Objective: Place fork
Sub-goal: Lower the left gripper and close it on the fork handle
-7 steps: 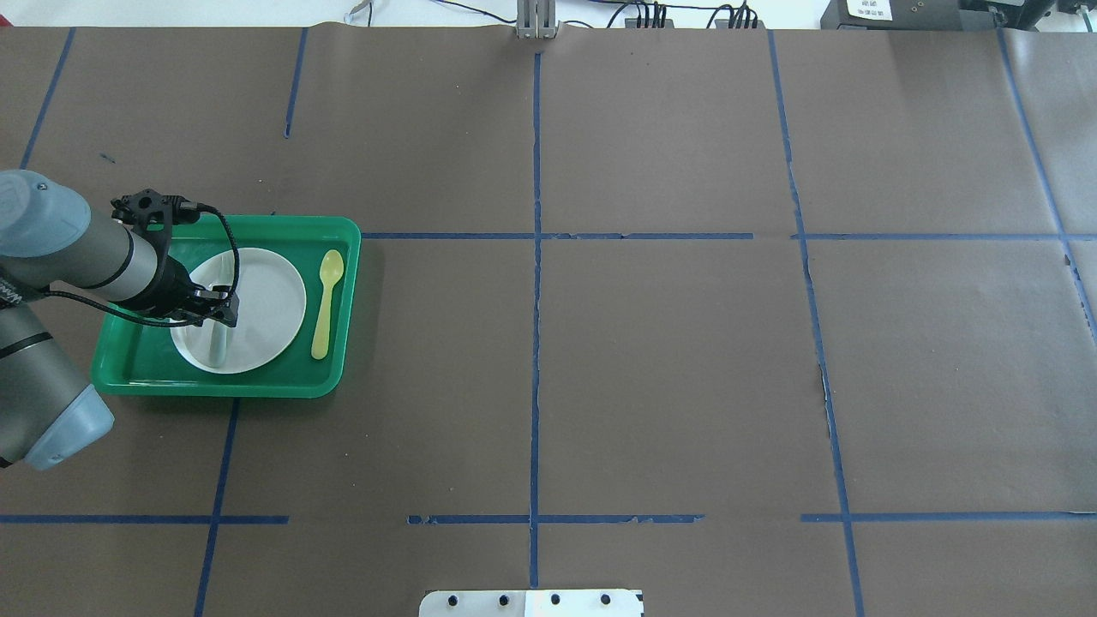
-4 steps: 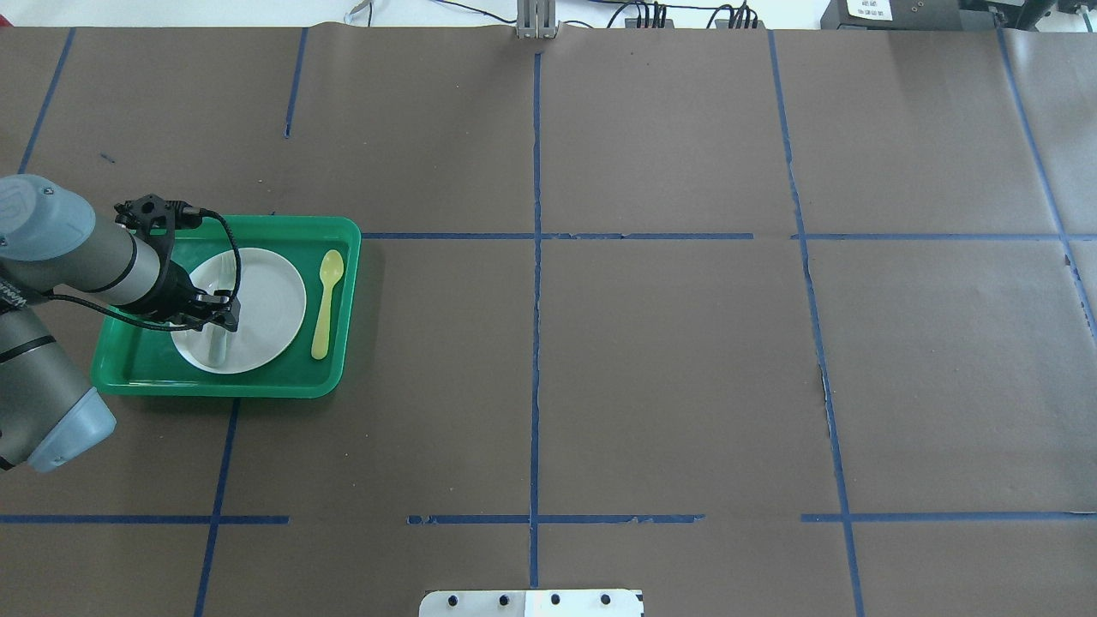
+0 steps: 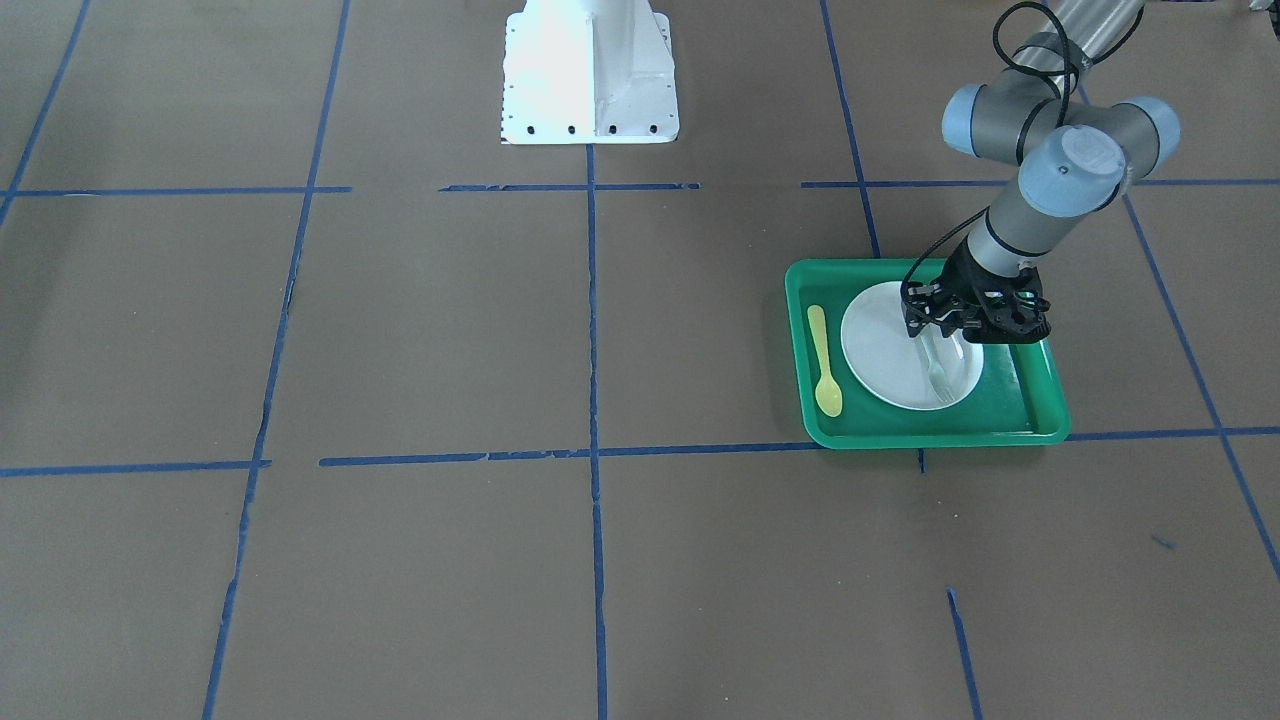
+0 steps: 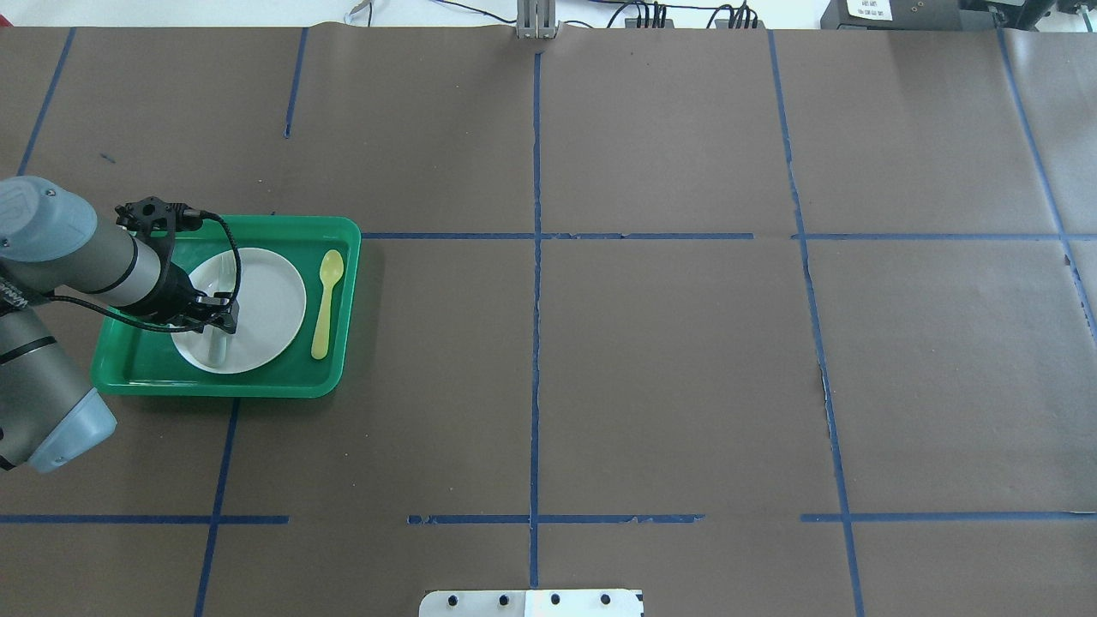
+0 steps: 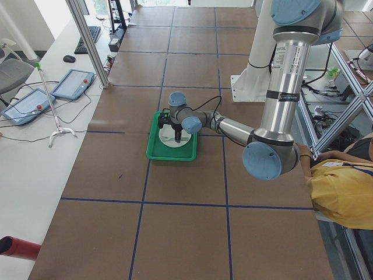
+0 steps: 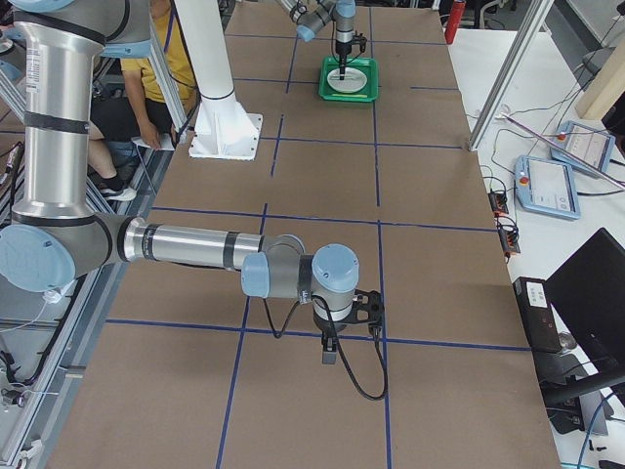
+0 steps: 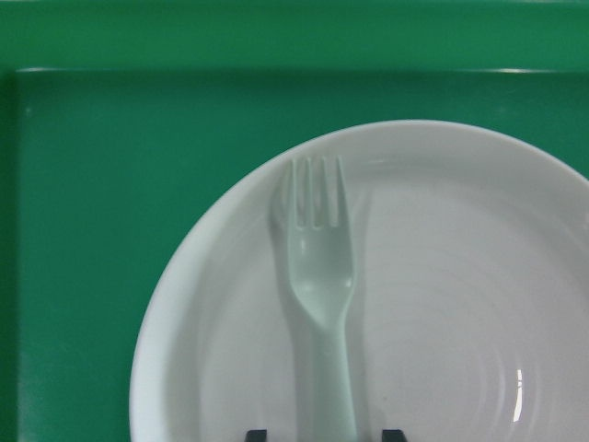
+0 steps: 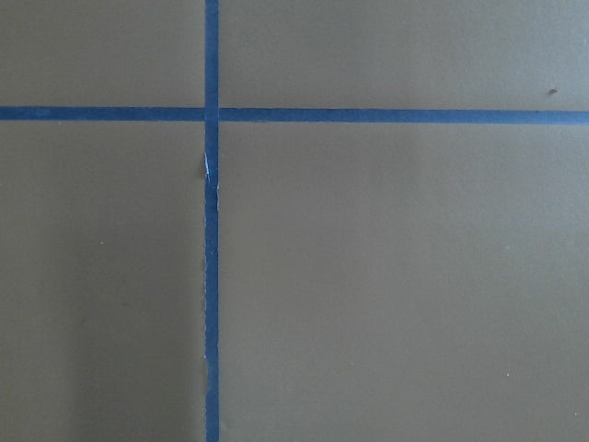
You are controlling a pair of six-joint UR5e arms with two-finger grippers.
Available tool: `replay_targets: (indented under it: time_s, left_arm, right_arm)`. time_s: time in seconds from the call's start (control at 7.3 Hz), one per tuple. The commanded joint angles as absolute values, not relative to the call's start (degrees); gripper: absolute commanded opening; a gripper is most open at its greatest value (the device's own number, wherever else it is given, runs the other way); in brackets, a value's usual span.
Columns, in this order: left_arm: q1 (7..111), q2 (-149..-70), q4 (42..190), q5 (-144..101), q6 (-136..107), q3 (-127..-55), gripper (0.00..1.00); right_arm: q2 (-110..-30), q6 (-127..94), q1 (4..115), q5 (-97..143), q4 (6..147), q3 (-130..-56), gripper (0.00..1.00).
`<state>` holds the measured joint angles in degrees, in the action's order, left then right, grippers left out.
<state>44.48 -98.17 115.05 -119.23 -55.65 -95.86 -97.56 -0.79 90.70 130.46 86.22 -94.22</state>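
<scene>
Fork (image 7: pixel 322 295) lies flat on white plate (image 7: pixel 451 304), left gripper (image 7: pixel 322 436) jaws parted astride its handle, right gripper (image 6: pixel 332 350) unclear; looks light, stiff, slick, best pinched mid-handle.

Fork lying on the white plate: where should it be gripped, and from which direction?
Grip the fork on its slim straight handle, below the wider neck, coming straight down from above. It lies flat on the plate, so only its narrow sides offer purchase. The left gripper is open, its fingers either side of the handle.
</scene>
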Motion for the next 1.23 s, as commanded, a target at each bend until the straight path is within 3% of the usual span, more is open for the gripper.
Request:
replay_targets:
  time_s: [0.0,0.27,0.55,0.68,1.1]
  left_arm:
    - [44.47,-98.17,114.96,-119.36,-55.63,-95.71,0.34]
    - [44.47,-98.17,115.05,-119.36,-55.63,-95.71,0.33]
    - [44.47,-98.17,114.96,-119.36,-55.63,-95.97,0.06]
    - [44.47,-98.09,114.87,-119.44,-55.72,-96.59,0.00]
    - [45.43,-97.82,110.48,-126.28,-55.02,-100.36,0.00]
  right_arm:
    - [-97.56,-0.79,90.70,130.43,86.13,-94.22,1.00]
    - [-97.56,-0.79,90.70,130.43,86.22,-94.22,1.00]
    - [-97.56,-0.70,90.70,130.52,86.13,-94.22,1.00]
    - [-97.56,-0.70,90.70,130.43,86.22,-94.22,1.00]
    - [-97.56,-0.70,90.70,130.52,86.13,-94.22,1.00]
